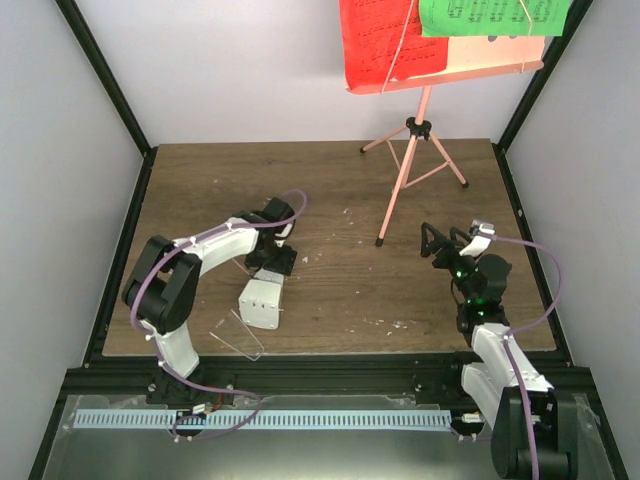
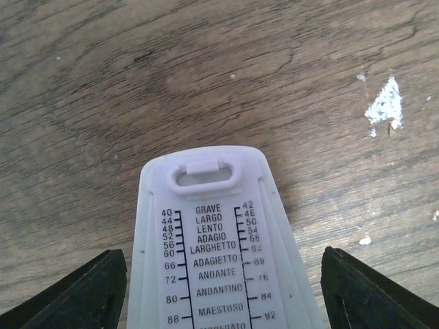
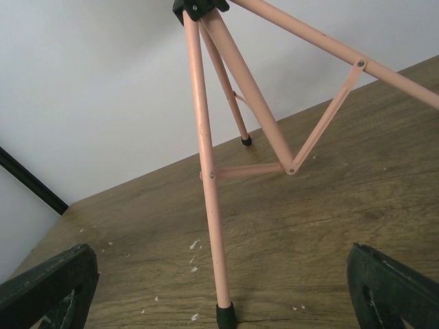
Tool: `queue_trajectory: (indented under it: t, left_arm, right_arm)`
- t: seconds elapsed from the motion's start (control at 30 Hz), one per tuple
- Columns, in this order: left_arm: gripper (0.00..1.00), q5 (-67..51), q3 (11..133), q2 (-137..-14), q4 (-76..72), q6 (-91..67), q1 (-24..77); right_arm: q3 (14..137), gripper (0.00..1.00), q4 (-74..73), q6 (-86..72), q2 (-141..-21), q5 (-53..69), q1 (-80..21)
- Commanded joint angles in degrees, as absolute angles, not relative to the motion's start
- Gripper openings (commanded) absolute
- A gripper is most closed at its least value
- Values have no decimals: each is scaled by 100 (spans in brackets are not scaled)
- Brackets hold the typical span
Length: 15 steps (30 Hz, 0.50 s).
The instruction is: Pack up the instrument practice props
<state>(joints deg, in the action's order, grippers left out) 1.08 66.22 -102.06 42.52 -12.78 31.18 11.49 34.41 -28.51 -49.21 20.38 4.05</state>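
The white pyramid metronome (image 1: 262, 300) lies flat on the wooden table, its tempo scale facing up in the left wrist view (image 2: 216, 226). My left gripper (image 1: 270, 262) is open and straddles its narrow end, with one finger (image 2: 75, 298) on each side and a gap on the right. The clear cover (image 1: 240, 335) lies apart, near the front edge. The pink tripod music stand (image 1: 408, 170) stands at the back right, its desk holding a red page (image 1: 385, 40) and a green page (image 1: 490, 15). My right gripper (image 1: 440, 245) is open and empty, facing the near stand leg (image 3: 206, 192).
Black frame rails (image 1: 120, 230) run along the table's sides and a rail runs along the front edge. White flecks (image 2: 385, 103) dot the wood. The stand's other legs (image 3: 315, 130) spread toward the back and the right wall.
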Motion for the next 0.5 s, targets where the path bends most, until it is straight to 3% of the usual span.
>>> queue_trajectory:
  t: [0.0,0.1,0.47]
  left_arm:
    - [79,350,6699,-10403,4214,-1198,3155]
    - [79,447,6700,-10484,4213,-1217,3153]
    - [55,246,6479,-9722,3665,-1572,3151]
  right_arm:
    - [1134,100,3533,-2802,-4841,1949,440]
    - [1136,100,3471,-2818,-4749,1962,439]
    - [1077,100,3405,-2813,-4590,1857,439]
